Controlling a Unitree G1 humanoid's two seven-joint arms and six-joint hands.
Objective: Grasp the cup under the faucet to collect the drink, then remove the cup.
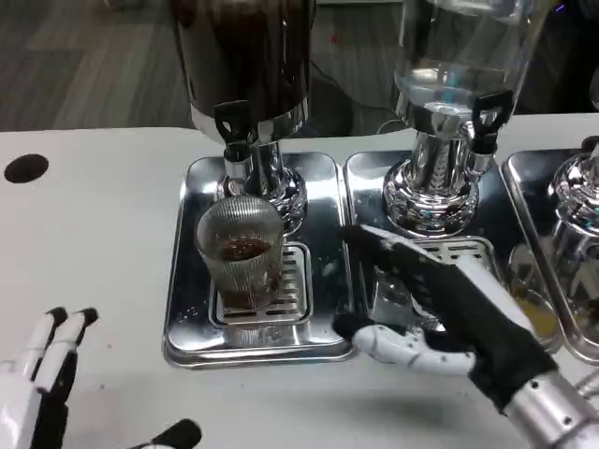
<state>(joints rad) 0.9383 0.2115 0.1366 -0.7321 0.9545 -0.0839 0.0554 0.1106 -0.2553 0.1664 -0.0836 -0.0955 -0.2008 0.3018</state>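
Head view: the cup (241, 267) is a ribbed clear glass standing upright on the grate of the left drip tray (187, 327), right under the black-handled faucet (234, 131) of the dark drink dispenser (245, 56). Looks like there's already some brown drink in it.

The right robot hand (426, 304) is released, fingers spread, nothing in it. It sits just to the cup's right, over the seam between the left tray and the middle one, fingertips aimed at the cup but not touching.

The left robot hand (47, 374) is down at the near-left corner of the white surface (84, 224), also released, well apart from the cup.

So the right one is clearly nearer; since the cup's axis is vertical, I'd guess a sideways reach leftward wraps it.
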